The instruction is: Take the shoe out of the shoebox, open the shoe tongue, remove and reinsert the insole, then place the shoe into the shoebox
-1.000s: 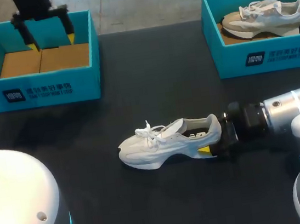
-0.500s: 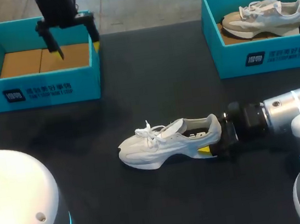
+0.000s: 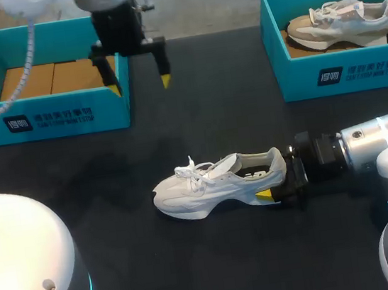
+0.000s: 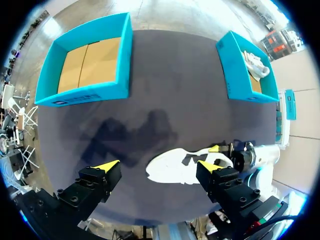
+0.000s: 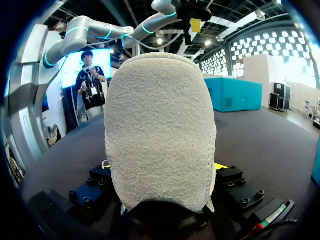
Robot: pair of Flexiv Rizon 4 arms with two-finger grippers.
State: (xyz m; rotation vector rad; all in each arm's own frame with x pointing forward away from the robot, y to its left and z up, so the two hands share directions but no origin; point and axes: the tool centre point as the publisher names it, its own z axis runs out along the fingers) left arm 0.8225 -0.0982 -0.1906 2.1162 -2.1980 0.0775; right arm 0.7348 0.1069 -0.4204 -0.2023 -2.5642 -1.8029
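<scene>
A white lace-up shoe (image 3: 213,182) lies on its sole in the middle of the black table, toe to the left. My right gripper (image 3: 273,177) comes in from the right and is shut on the shoe's heel; one yellow fingertip (image 3: 263,194) shows on the near side. In the right wrist view the heel (image 5: 160,125) fills the space between the fingers. My left gripper (image 3: 141,85) hangs open and empty above the table, by the right wall of the left teal shoebox (image 3: 47,114). From the left wrist the shoe (image 4: 185,167) lies far below the left gripper (image 4: 157,166).
The left shoebox holds only brown cardboard (image 3: 56,77). A second teal shoebox (image 3: 342,72) at the back right holds a grey-and-white shoe (image 3: 342,22). Bare black tabletop (image 3: 196,109) lies between the boxes and around the shoe.
My left arm has swung right and toward me, from over the left shoebox to past its right wall. The shoe and my right arm have stayed put.
</scene>
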